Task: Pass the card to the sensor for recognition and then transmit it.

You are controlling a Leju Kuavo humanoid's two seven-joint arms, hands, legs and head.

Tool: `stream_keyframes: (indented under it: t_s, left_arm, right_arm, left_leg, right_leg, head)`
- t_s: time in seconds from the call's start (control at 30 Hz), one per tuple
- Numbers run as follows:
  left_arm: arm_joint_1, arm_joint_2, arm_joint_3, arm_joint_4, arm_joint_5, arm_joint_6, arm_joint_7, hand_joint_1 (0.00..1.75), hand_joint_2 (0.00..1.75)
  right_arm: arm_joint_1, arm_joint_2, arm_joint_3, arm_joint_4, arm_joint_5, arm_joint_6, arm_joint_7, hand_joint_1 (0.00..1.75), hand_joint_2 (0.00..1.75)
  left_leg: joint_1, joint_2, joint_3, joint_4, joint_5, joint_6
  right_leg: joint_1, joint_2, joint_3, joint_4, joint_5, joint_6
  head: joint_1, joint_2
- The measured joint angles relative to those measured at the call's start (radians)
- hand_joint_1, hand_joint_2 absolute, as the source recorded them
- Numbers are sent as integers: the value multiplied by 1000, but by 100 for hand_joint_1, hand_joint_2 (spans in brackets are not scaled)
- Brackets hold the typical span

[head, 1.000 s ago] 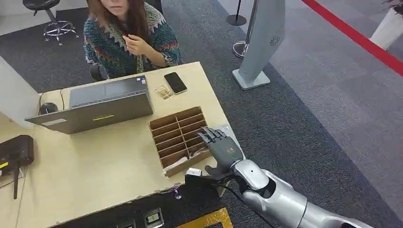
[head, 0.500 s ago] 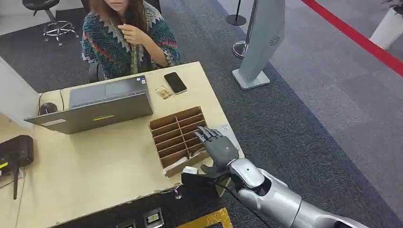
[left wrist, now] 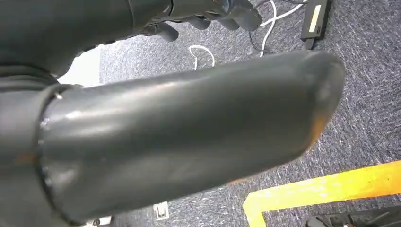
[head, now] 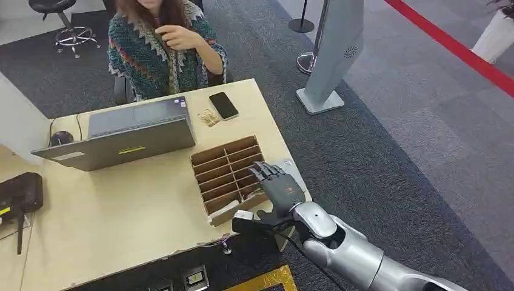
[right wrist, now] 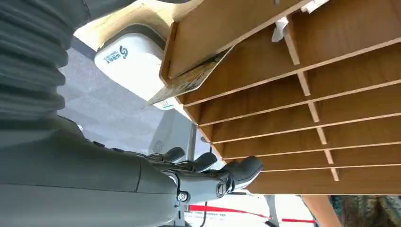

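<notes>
A wooden slotted card box (head: 225, 173) stands near the desk's right edge. My right hand (head: 280, 187) hovers over its near right corner, fingers stretched out and holding nothing. In the right wrist view a card (right wrist: 189, 82) sticks out of a slot at the box's (right wrist: 302, 113) end, apart from my right hand's fingers (right wrist: 213, 170). The white card sensor (right wrist: 130, 56) lies just beyond the box; from the head view the sensor (head: 286, 165) peeks out beside my hand. My left hand (left wrist: 179, 137) hangs over the carpet, thumb out, empty.
A person in a patterned sweater (head: 163, 51) sits behind the desk, one hand raised. A laptop (head: 121, 136), a phone (head: 223, 105) and a black device (head: 18, 194) lie on the desk (head: 121, 212). A grey stand (head: 330, 54) rises to the right.
My right hand has crept slightly left and nearer over the box corner. The person has lifted a hand toward the head.
</notes>
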Motion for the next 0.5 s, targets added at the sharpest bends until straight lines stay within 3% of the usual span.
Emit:
stream_keyframes:
  t_s: [0.5]
  left_arm:
    - [-1, 0, 0, 0, -2, 0, 0, 0, 0]
  right_arm:
    - [9, -4, -29, 0, -5, -6, 11, 0, 175]
  left_leg:
    - [0, 0, 0, 0, 0, 0]
  right_leg:
    - [0, 0, 0, 0, 0, 0]
  head:
    - [0, 0]
